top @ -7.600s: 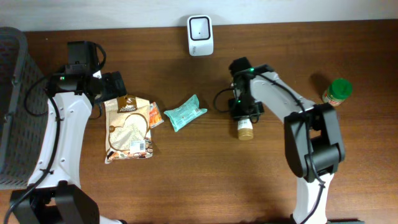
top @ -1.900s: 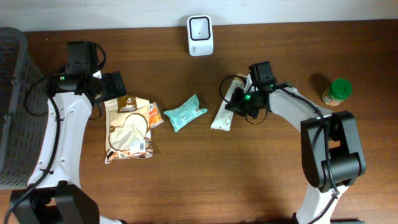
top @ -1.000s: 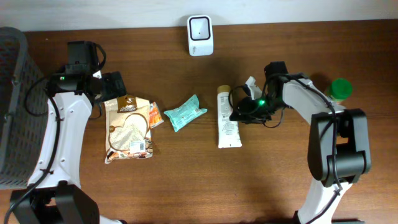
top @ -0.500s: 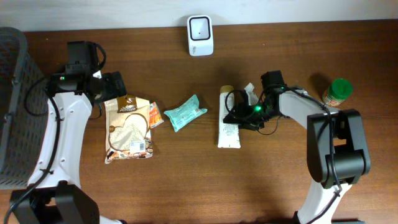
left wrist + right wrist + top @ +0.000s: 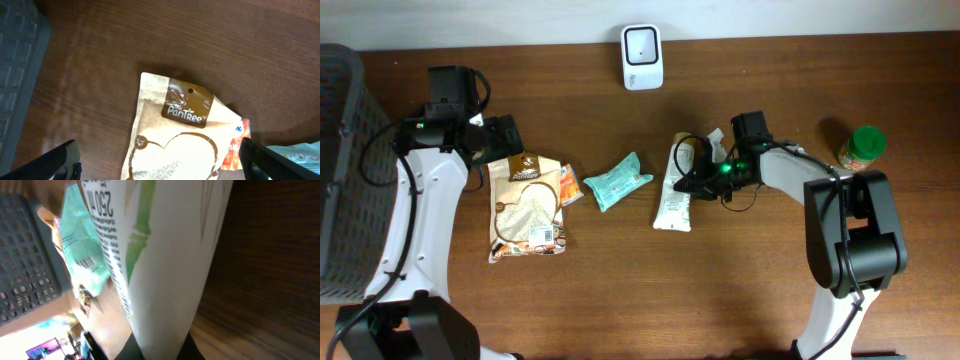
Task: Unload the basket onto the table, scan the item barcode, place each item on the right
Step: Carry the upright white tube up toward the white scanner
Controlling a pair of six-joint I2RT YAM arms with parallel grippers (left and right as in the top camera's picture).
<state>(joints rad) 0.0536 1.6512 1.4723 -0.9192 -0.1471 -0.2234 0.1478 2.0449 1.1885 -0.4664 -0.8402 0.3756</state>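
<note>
The item, a white tube (image 5: 673,192) with a brownish cap, lies tilted on the table right of centre. My right gripper (image 5: 697,180) is shut on the tube's upper part from its right side. In the right wrist view the white tube (image 5: 165,255), with green stripes and black print, fills the frame between my black fingers (image 5: 136,350). No barcode shows on it. The white scanner (image 5: 642,44) stands at the table's back edge. My left gripper (image 5: 506,134) hangs open over the brown bag (image 5: 175,140), holding nothing.
A brown heart-window bag (image 5: 527,206), a small orange sachet (image 5: 569,185) and a teal packet (image 5: 618,180) lie left of the tube. A grey basket (image 5: 342,170) stands at the left edge. A green-lidded jar (image 5: 863,147) sits at the far right.
My right gripper has closed on the tube, which lay flat beside it a second ago. The tube has shifted left and tilted. The left arm has not moved.
</note>
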